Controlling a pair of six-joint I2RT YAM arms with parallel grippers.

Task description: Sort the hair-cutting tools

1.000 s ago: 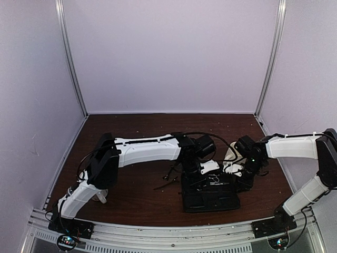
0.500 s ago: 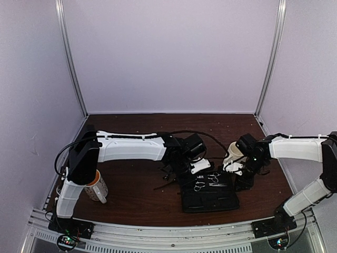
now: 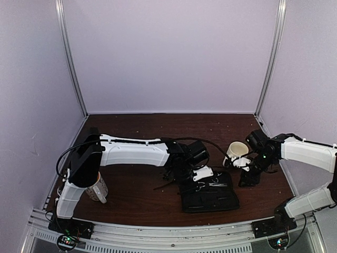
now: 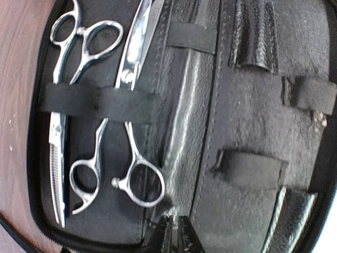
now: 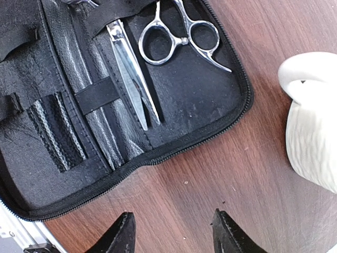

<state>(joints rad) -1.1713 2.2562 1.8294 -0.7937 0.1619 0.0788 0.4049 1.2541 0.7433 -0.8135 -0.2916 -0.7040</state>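
The open black case lies at the table's front middle. Two silver scissors lie in it under an elastic strap; they also show faintly from above. Both pairs of scissors show in the right wrist view. My left gripper is shut, its tips at the case's middle fold near its edge. My right gripper is open and empty over bare wood just right of the case. Thin black clips lie left of the case.
A white mug stands behind my right gripper, close on its right in the wrist view. Another mug stands at the front left by the left arm's base. The case's other half holds empty loops.
My left gripper has shifted a little left over the case, and the arm has swung left, uncovering the left mug. My right gripper has risen a little.
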